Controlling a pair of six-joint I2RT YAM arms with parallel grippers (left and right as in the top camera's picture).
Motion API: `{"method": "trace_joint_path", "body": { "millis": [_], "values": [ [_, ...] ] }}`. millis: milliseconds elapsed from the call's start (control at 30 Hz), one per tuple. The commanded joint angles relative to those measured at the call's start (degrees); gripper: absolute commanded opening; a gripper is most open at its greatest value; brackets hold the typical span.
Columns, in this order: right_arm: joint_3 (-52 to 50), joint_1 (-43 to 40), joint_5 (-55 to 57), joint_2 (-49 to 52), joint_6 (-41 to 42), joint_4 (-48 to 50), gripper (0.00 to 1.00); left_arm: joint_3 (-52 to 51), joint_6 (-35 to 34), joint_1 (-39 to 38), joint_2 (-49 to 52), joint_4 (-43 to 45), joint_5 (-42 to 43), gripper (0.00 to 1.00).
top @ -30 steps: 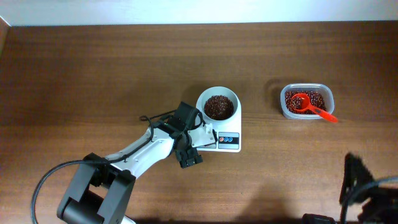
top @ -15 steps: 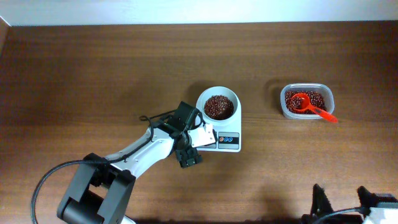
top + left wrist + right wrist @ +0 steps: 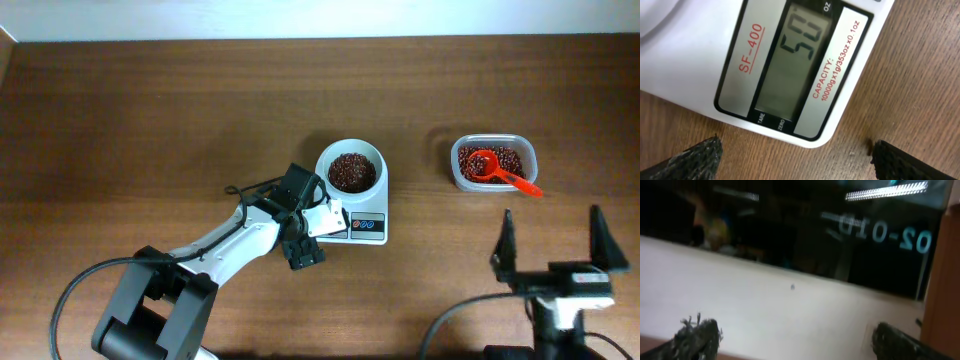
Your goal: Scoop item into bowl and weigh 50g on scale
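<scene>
the left gripper (image 3: 312,220) sits low over the table (image 3: 150,110) with its jaws spread wide and nothing between them. in the left wrist view the two dark fingertips (image 3: 700,157) show only at the bottom corners, with bare wood and the front corner of the scale (image 3: 705,60) between them. the grey display (image 3: 800,60) fills that view: two digits, the first like a five, the second rounded and too skewed to read for sure, with "sf-400" printed in red beside it.

from overhead, the scale (image 3: 368,227) lies just to the right of this gripper, near the middle of the table. the white bowl (image 3: 352,150) stands on its back half, and a mound of dark reddish-brown beans (image 3: 351,171) fills the bowl's inside.

the right gripper (image 3: 552,240) is at the lower right, well apart from the scale, its two fingers pointing up the frame and spread wide — it carries nothing. its own wrist view is blurred: the fingertips (image 3: 695,337) at the bottom corners, a pale surface and a dark pane with reflected lights beyond.

just above it sits the clear plastic container (image 3: 530,160), right of the scale, holding more beans. a red scoop (image 3: 487,165) rests in them — its handle sticks out over the container's lower right rim.
</scene>
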Motion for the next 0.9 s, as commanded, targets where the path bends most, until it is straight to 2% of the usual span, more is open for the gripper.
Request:
{"method": "trace_joint_path", "body": {
  "millis": [0,133,267,367,400,867],
  "values": [
    [-8.81,0.42,-0.39,-0.44,-2.69,9.44,0.99,-0.28,-0.33,-0.07,0.52,-0.07,0.00,0.99],
    [-18.69,0.42,-1.01,-0.44,-2.69,15.37,0.99,-0.28,-0.33,-0.07,0.52,-0.07,0.00,0.99],
    [-18.71,0.31,-0.72,-0.46,-2.71,3.23,0.99,-0.28,-0.33,-0.07,0.52,-0.07,0.00,0.99],
    [-18.71,0.31,-0.79,-0.46,-2.71,-9.99,0.99,-0.28,-0.33,-0.07,0.52,-0.07,0.00,0.99],
    [-18.71,0.31,0.11,-0.44,-1.90,-10.93,0.99,-0.28,-0.33,-0.07,0.52,-0.07,0.00,0.99],
    [-18.71,0.31,0.20,-0.37,-1.64,-10.84,0.99,-0.28,-0.33,-0.07,0.52,-0.07,0.00,0.99]
  ]
}}
